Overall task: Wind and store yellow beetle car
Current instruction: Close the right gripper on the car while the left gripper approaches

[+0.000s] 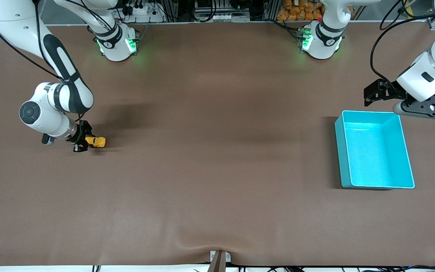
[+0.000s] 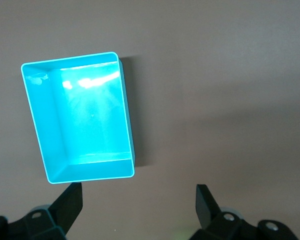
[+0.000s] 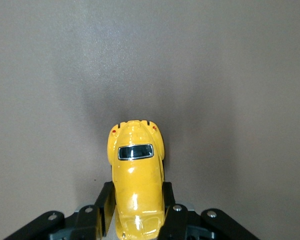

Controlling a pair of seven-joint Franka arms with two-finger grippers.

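Car (image 1: 96, 141) low at mid-left of front view, on desk, pinched by right gripper (image 1: 82, 142) jaws. Winding: keep wheels pressed down, drag straight. Left gripper (image 1: 372, 92) waits by bin (image 1: 406, 156), jaws spread.

Front cam sits high up across the desk (image 1: 210, 181), looking down at both arm bases lined along the top of its view, so it takes in the whole surface. Left wrist cam points straight down from well above the teal bin (image 2: 80, 117), catching all of it plus bare desk around; the front view shows the same bin (image 1: 374, 149) at the left arm's end. Right wrist cam is super close and low, seeing mostly bare desk and, at bottom centre, the yellow beetle car (image 3: 136, 175), which the front view shows tiny (image 1: 96, 141) at the right arm's end.
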